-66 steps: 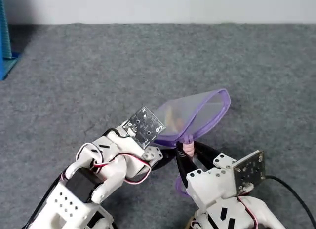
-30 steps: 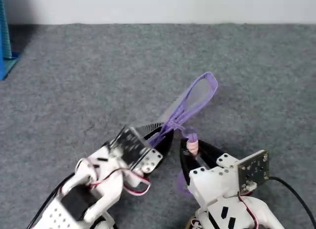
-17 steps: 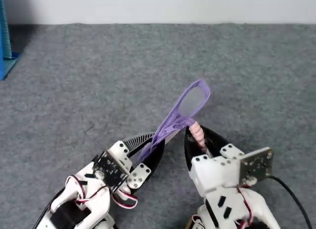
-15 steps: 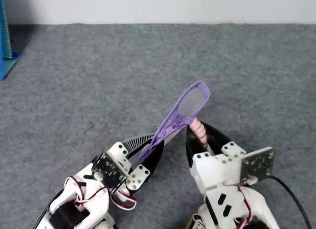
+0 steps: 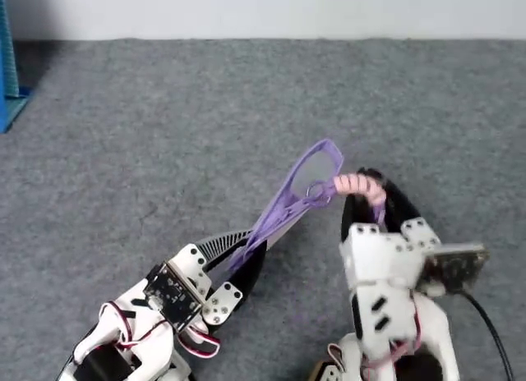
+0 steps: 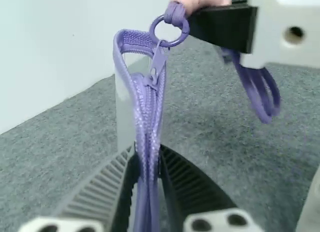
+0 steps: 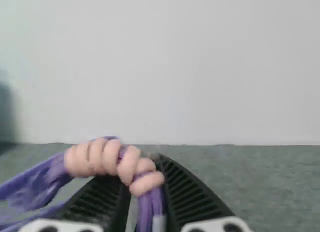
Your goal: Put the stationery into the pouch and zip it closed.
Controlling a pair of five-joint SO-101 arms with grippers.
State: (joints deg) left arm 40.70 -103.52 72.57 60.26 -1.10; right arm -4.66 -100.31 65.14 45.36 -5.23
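A translucent pouch (image 5: 306, 177) with purple zip trim hangs edge-on above the grey table, slanting up from my left gripper (image 5: 246, 248). That gripper is shut on the pouch's lower end, its zip edge (image 6: 146, 117) running between the jaws of my left gripper (image 6: 147, 164). The slider's ring (image 6: 169, 28) sits at the pouch's top end. My right gripper (image 5: 368, 192) is shut on the zip pull, a purple strap (image 7: 30, 184) with a pink ribbed charm (image 7: 107, 159). The strap's loop (image 6: 260, 89) dangles below my right gripper (image 6: 225, 24). What is inside the pouch is not discernible.
Grey carpet-like table surface (image 5: 164, 126) stretches to a white wall (image 5: 263, 11) at the back. A blue object (image 5: 6, 61) stands at the far left edge. Both arms crowd the near middle of the table.
The pouch was turned from broadside to edge-on. My right gripper carried the pink charm up and to the right, away from my left gripper, which drew back toward the near edge.
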